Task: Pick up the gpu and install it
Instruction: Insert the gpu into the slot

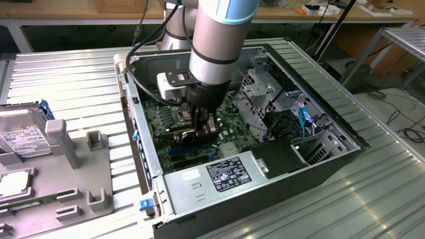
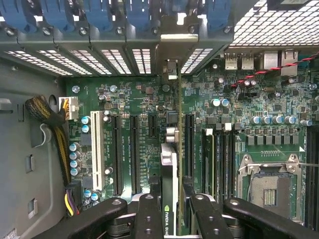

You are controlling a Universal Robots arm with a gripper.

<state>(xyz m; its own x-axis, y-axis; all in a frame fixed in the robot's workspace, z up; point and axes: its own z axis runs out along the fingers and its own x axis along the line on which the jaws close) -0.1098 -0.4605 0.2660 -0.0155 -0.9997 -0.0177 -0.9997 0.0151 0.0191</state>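
The gpu (image 2: 169, 162) is seen edge-on in the wrist view, a thin green card with a black label strip. It stands upright over the motherboard (image 2: 134, 99) between the black expansion slots (image 2: 134, 154). Its silver end bracket (image 2: 172, 47) reaches the case's rear slot openings. My gripper (image 2: 171, 201) is opening around the card, with one black finger (image 2: 148, 211) on each side. In the exterior view the gripper (image 1: 202, 128) is down inside the open computer case (image 1: 319, 164), and the dark card (image 1: 174, 133) sits low above the board. Whether the card is seated in a slot cannot be told.
A power supply (image 1: 219, 174) fills the case's near corner, and drive cages (image 1: 265, 94) stand on the exterior view's right. Blue slot latches (image 2: 99, 15) line the rear wall. Outside the case, a grey fixture (image 1: 79, 164) holds a hard drive (image 1: 20, 137) and a memory stick (image 1: 27, 204).
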